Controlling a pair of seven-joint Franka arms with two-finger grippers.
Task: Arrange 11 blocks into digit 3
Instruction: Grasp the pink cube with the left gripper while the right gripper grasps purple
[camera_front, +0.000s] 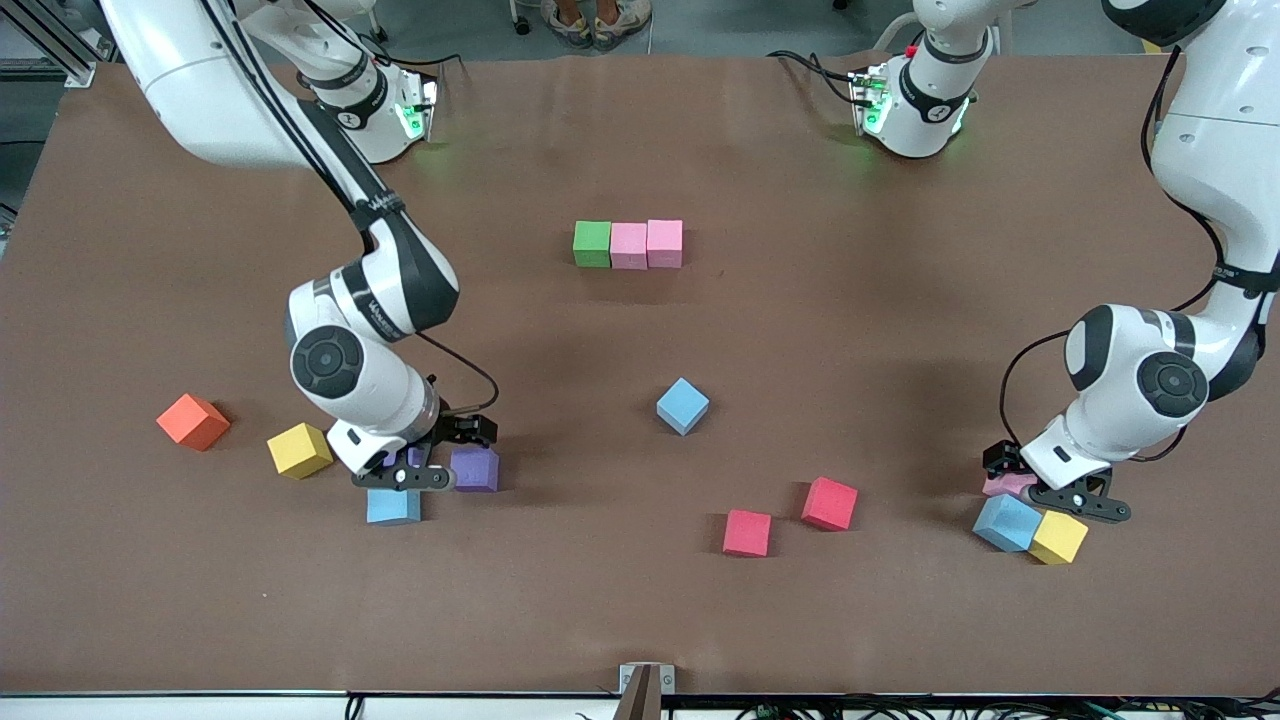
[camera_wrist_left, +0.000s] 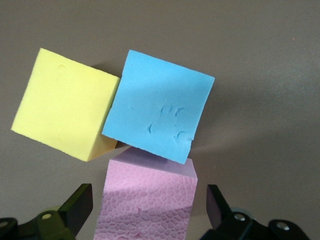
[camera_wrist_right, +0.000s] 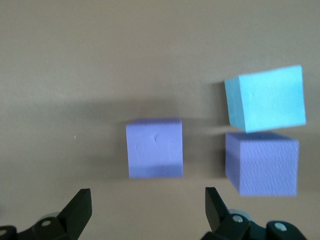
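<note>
A green block (camera_front: 592, 243) and two pink blocks (camera_front: 629, 245) (camera_front: 664, 243) form a touching row toward the bases. My left gripper (camera_front: 1040, 484) (camera_wrist_left: 148, 197) is low at the left arm's end, open, its fingers on either side of a third pink block (camera_front: 1004, 485) (camera_wrist_left: 150, 200) with small gaps. A light blue block (camera_wrist_left: 157, 112) and a yellow block (camera_wrist_left: 65, 110) touch that block. My right gripper (camera_front: 405, 470) (camera_wrist_right: 147, 197) is open and empty over a purple block (camera_wrist_right: 154, 148). Beside it lie another purple block (camera_front: 475, 468) and a light blue block (camera_front: 393, 506).
A light blue block (camera_front: 683, 405) lies mid-table, with two red blocks (camera_front: 747, 532) (camera_front: 829, 503) nearer the camera. A yellow block (camera_front: 300, 450) and an orange cube (camera_front: 193, 421) sit toward the right arm's end.
</note>
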